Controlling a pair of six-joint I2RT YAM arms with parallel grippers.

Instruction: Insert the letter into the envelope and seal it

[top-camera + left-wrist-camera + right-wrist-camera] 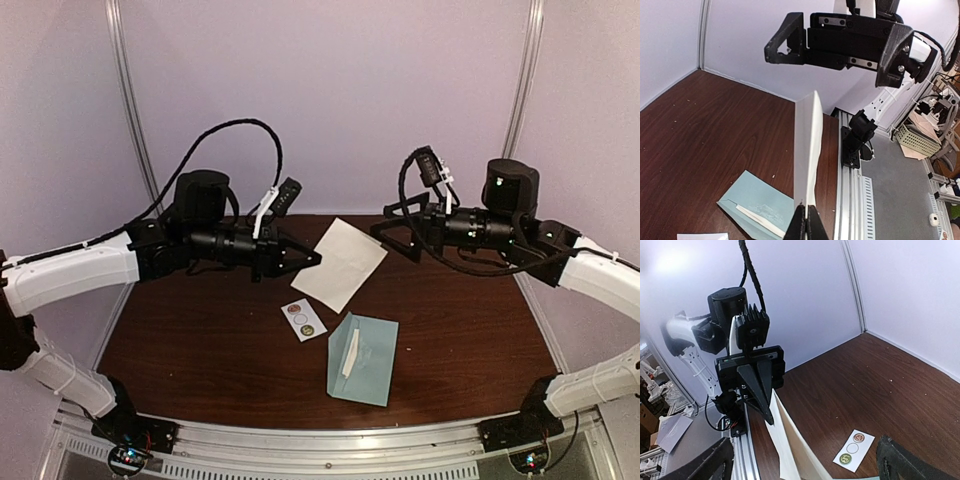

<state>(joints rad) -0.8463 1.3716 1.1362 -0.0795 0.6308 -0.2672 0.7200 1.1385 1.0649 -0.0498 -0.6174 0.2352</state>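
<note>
The dark wooden worktop [200,350] carries the envelope and a sticker strip, while the letter is up in the air. The letter [342,262], a plain white sheet, hangs above the worktop's middle, near 12 o'clock from the envelope. The left fingers [799,227] are pressed together on its edge. The right fingers [786,44] stand wide apart off the sheet's 3 o'clock side, holding nothing. The envelope [364,360], pale teal-blue, lies flat toward 5 o'clock of the worktop's centre, with nothing gripping it. A whitish band runs along its 9 o'clock side; whether that is the opened flap cannot be told. The sticker strip [304,319] lies at 10 o'clock from the envelope, near it but apart.

By my reading the task is at an early stage. The letter is lifted in one arm's hold, looks folded, and is not yet in the envelope. What is left is to bring the sheet to the envelope's mouth, slide it in, close the flap and seal it, likely with a sticker.
</note>
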